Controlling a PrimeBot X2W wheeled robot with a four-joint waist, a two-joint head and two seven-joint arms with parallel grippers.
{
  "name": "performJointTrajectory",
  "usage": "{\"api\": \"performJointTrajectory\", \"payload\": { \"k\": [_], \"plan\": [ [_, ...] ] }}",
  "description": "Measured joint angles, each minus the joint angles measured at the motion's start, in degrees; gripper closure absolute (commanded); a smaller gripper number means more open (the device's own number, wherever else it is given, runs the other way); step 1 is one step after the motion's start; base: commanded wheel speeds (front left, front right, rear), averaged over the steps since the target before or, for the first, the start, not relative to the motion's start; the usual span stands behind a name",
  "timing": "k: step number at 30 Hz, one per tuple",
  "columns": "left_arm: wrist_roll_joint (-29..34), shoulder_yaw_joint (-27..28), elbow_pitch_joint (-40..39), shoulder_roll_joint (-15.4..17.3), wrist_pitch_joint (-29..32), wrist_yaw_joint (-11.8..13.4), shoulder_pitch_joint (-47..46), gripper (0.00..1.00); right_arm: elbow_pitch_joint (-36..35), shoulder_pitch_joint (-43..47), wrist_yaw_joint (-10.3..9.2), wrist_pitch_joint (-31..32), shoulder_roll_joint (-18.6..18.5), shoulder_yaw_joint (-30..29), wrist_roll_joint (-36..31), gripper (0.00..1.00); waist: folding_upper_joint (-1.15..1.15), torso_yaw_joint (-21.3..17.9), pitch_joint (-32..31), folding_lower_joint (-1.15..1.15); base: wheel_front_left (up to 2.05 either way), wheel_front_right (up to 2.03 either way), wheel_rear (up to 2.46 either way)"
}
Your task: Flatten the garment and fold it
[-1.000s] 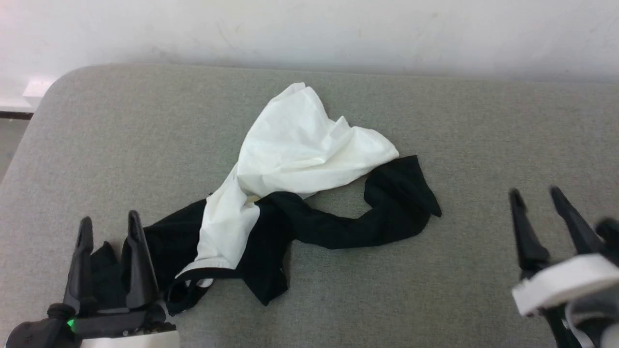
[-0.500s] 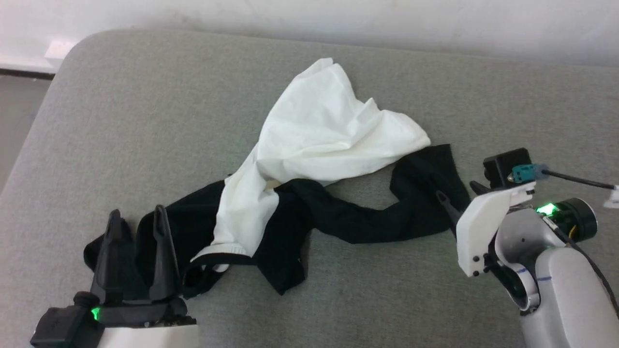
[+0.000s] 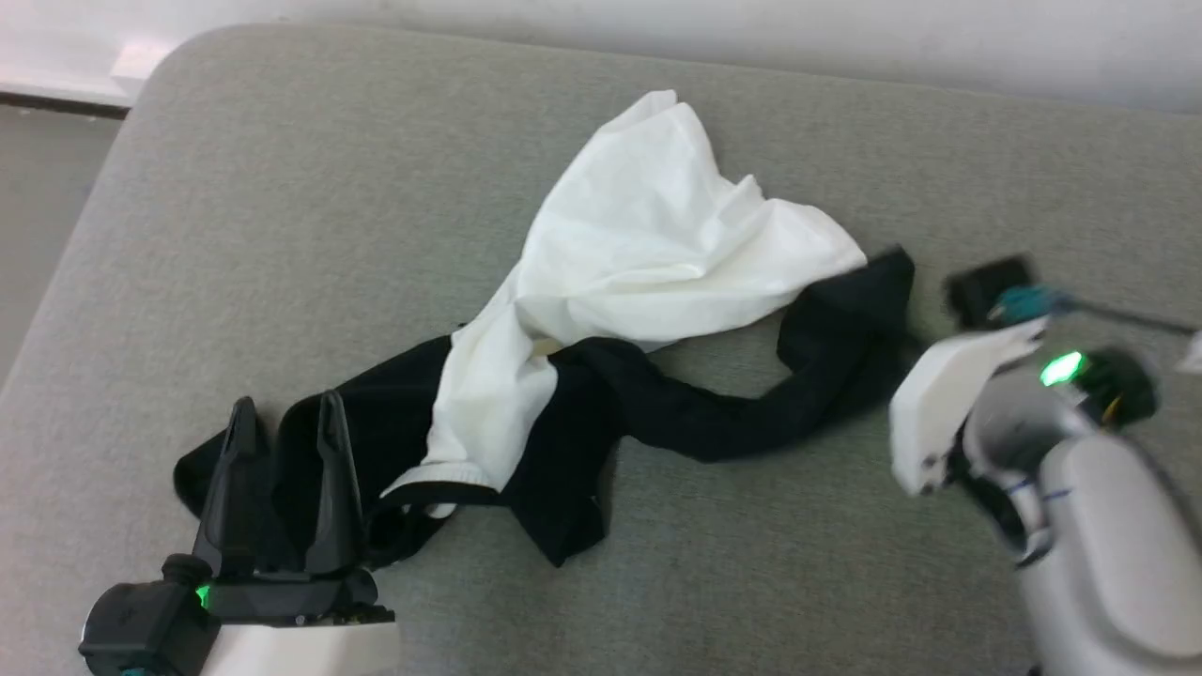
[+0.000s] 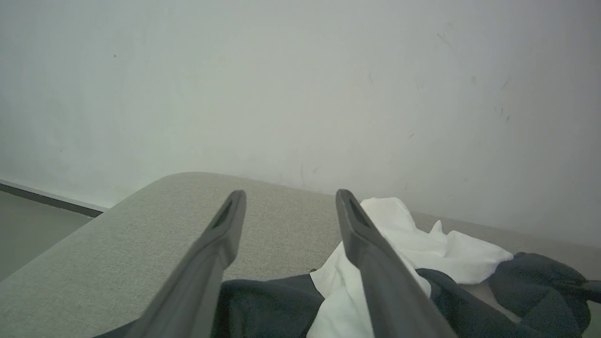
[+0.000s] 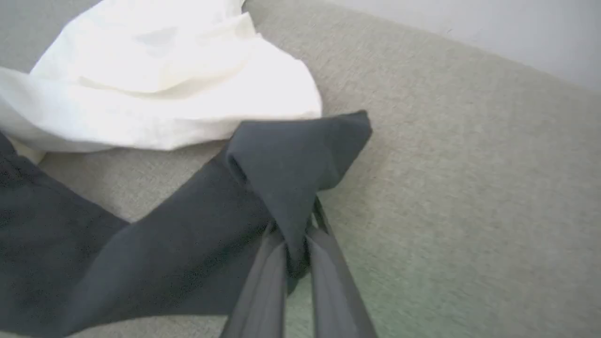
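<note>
The garment [image 3: 648, 253] lies crumpled on the grey cushion, its white body bunched in the middle and black parts trailing to both sides. My right gripper [image 5: 295, 230] is shut on the end of the black sleeve [image 5: 291, 159], which folds up over the fingertips. In the head view the white right wrist [image 3: 948, 404] sits at that sleeve [image 3: 845, 319] and hides the fingers. My left gripper [image 3: 286, 413] stands open above the black cloth at the lower left, nothing between its fingers. In the left wrist view the left gripper [image 4: 290, 195] is spread wide over the garment [image 4: 413, 244].
The grey cushion [image 3: 282, 188] has a rounded corner at the far left, with floor [image 3: 38, 188] beyond it. A pale wall [image 3: 751, 38] runs along the back edge. A cable [image 3: 1127, 319] sticks out from the right wrist.
The head camera has shifted. My right arm came in from the right to the black sleeve and its gripper went from open to shut on it. The left gripper stayed open.
</note>
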Motion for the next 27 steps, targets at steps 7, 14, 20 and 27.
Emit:
{"api": "performJointTrajectory", "payload": {
  "k": [7,14,20,27],
  "plan": [
    [0.4,0.4,-0.4,-0.1,0.0,0.0,0.1,0.0,-10.0,-3.1,0.01,-2.5,-5.5,-10.6,1.2,1.0,0.0,-4.2,-1.5,0.0,0.0,0.0,0.0],
    [0.6,-0.1,-0.5,-0.1,0.1,0.0,0.1,0.0,-16.5,9.8,0.0,-1.0,-13.9,-30.4,-1.6,1.0,0.0,-9.0,-3.6,-0.02,0.0,0.0,0.0],
    [0.6,0.0,-0.8,0.3,1.2,0.0,0.6,0.0,-14.6,23.4,0.0,-2.9,-13.8,-41.7,-3.7,1.0,0.0,-10.7,-4.3,-0.02,0.0,0.0,0.0],
    [0.6,-0.1,-1.1,1.2,2.5,0.0,0.7,0.0,-10.0,23.8,0.0,-8.9,-10.7,-41.0,-4.4,0.0,0.0,-10.6,-4.5,-0.02,0.0,0.0,0.0]
  ]
}}
